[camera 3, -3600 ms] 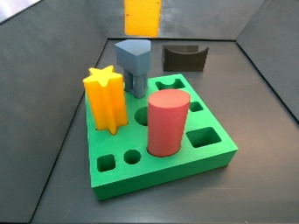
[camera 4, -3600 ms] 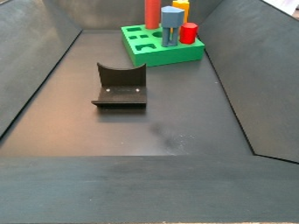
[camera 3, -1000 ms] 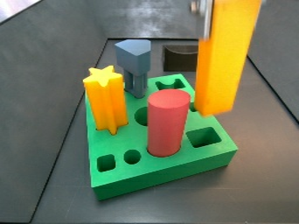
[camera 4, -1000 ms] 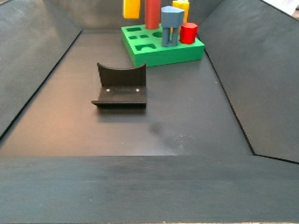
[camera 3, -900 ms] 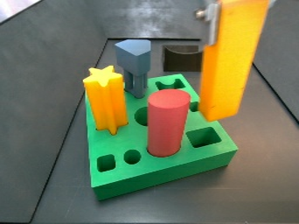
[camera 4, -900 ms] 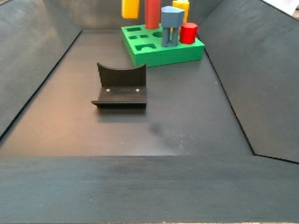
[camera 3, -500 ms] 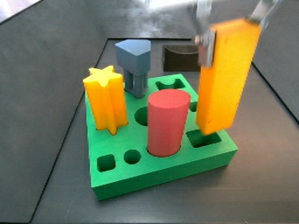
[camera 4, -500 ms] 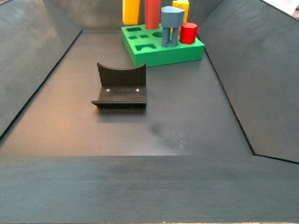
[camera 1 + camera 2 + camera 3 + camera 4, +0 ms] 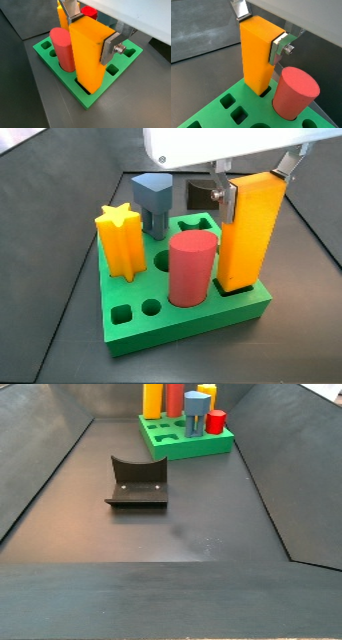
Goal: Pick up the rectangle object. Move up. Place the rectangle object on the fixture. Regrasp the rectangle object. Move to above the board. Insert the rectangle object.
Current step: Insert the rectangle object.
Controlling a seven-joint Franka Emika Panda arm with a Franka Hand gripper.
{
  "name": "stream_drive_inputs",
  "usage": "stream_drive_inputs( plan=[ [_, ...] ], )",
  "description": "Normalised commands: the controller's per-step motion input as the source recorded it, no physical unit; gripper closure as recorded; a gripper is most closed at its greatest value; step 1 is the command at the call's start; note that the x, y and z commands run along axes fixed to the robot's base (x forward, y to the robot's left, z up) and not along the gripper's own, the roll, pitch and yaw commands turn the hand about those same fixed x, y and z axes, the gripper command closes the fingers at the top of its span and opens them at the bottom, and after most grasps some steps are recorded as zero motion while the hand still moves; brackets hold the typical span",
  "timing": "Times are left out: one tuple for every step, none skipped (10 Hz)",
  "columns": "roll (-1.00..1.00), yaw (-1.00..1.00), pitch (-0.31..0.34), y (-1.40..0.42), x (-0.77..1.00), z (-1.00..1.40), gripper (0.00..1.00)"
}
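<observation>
My gripper is shut on the upper part of the rectangle object, a tall orange-yellow block held upright. Its lower end hangs just above a rectangular hole at the edge of the green board, right beside the red cylinder. Both wrist views show the silver fingers clamping two opposite faces of the block. In a side view the block rises from the board far off. The fixture stands alone on the floor, and shows partly behind the gripper.
On the board stand an orange-yellow star post, a grey-blue peg and a small red piece. Several other holes are open. Dark sloping walls enclose the floor.
The gripper has come down with the block, from hanging tilted above the board to upright with its lower end just above the hole beside the red cylinder.
</observation>
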Motion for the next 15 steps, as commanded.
stream_drive_inputs(
  plan=[
    [0.02,0.02,-0.064,-0.12,-0.14,-0.32,1.00],
    [0.02,0.00,-0.083,-0.12,-0.21,-0.33,1.00],
    [0.04,0.00,-0.084,-0.11,-0.26,-0.34,1.00],
    [0.06,-0.05,0.000,0.00,-0.23,-0.07,1.00],
    [0.03,-0.03,0.000,0.00,-0.07,0.00,1.00],
    [0.09,0.00,0.000,-0.06,-0.09,-0.20,1.00],
    [0.21,0.00,-0.020,-0.29,0.00,-0.61,1.00],
    [0.22,0.00,-0.059,-0.35,0.09,-0.86,1.00],
    [0.24,0.01,-0.074,-0.31,0.11,-0.81,1.00],
    [0.24,0.00,-0.034,-0.27,0.17,-0.82,1.00],
    [0.24,0.00,0.000,-0.06,0.18,-0.85,1.00],
    [0.26,0.01,0.000,0.00,0.22,-0.77,1.00],
    [0.06,0.00,0.000,-0.05,0.00,0.00,1.00],
    [0.01,0.00,0.000,0.00,0.00,0.00,1.00],
    [0.00,0.00,0.000,0.05,0.00,0.00,1.00]
  ],
)
